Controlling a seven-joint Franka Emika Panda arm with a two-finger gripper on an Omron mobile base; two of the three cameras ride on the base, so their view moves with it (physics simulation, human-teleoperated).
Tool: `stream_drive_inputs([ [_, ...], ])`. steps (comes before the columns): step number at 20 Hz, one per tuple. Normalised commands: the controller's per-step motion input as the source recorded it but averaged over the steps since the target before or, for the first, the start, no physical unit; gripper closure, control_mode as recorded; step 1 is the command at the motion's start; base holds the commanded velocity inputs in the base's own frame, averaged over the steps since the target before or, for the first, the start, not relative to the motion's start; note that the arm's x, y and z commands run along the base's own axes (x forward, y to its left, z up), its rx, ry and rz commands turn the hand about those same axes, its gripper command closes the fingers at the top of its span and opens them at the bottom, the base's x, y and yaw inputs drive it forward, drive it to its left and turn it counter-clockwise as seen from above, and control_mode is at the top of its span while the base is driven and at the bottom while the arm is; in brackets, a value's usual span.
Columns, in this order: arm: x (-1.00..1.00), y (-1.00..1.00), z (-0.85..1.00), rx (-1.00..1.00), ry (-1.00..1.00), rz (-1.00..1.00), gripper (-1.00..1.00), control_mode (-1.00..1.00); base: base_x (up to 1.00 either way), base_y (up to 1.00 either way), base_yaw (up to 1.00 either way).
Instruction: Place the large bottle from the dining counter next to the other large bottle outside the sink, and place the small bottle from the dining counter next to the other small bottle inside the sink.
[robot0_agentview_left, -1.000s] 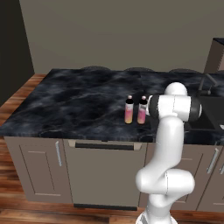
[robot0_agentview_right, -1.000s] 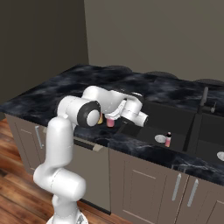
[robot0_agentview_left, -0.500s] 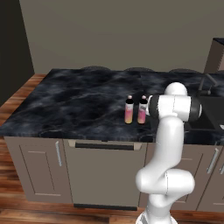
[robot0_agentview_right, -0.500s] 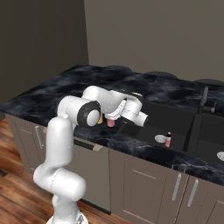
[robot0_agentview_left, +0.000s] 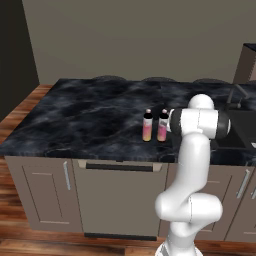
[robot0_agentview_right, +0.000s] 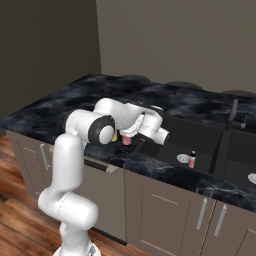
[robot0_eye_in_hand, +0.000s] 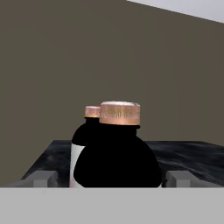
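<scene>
Two large dark bottles with pink lower halves and coppery caps stand upright side by side on your glossy black marble-look counter (robot0_agentview_left: 85, 117), the left-hand bottle (robot0_agentview_left: 147, 126) and the right-hand bottle (robot0_agentview_left: 163, 125) near each other with a narrow gap between them in the left base view. You have the white arm (robot0_agentview_left: 196, 150) bent over the counter's front edge, its hand level with the bottles and just to the right of the right-hand one. In the hand view the nearer bottle fills the middle, with the second one partly hidden behind it to the left, and your gripper (robot0_eye_in_hand: 111, 177) shows one grey fingertip (robot0_eye_in_hand: 43, 177) at each side of the nearer bottle's dark body; the fingers stand wide, on either side of that bottle, but you cannot tell from these pictures whether they press on it. In the right base view the hand hides most of the bottles; a bit of pink shows under the wrist. Further right in that view, a small bottle with a pink base and dark top (robot0_agentview_right: 192, 159) stands upright inside the dark rectangular sink (robot0_agentview_right: 200, 145), just beside a round pale drain. A thin dark faucet (robot0_agentview_right: 233, 114) rises behind the basin.
</scene>
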Motion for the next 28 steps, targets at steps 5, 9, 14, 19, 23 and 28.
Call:
stream_drive_inputs([
  [5, -0.03, 0.00, 0.01, 0.00, 0.00, 0.00, -1.00, -1.00, 0.00, 0.00, 0.00],
  [9, -0.01, 0.00, 0.07, 0.00, 0.00, 0.00, -1.00, -1.00, 0.00, 0.00, 0.00],
  [14, 0.00, 0.00, 0.11, 0.00, 0.00, 0.00, -1.00, -1.00, 0.00, 0.00, 0.00],
  [19, -0.05, -0.01, 0.12, 0.00, 0.00, 0.00, -1.00, -1.00, 0.00, 0.00, 0.00],
  [23, -0.09, -0.08, 0.12, 0.00, 0.00, 0.00, -1.00, -1.00, 0.00, 0.00, 0.00],
  [28, -0.10, -0.11, 0.16, 0.00, 0.00, 0.00, -1.00, -1.00, 0.00, 0.00, 0.00],
])
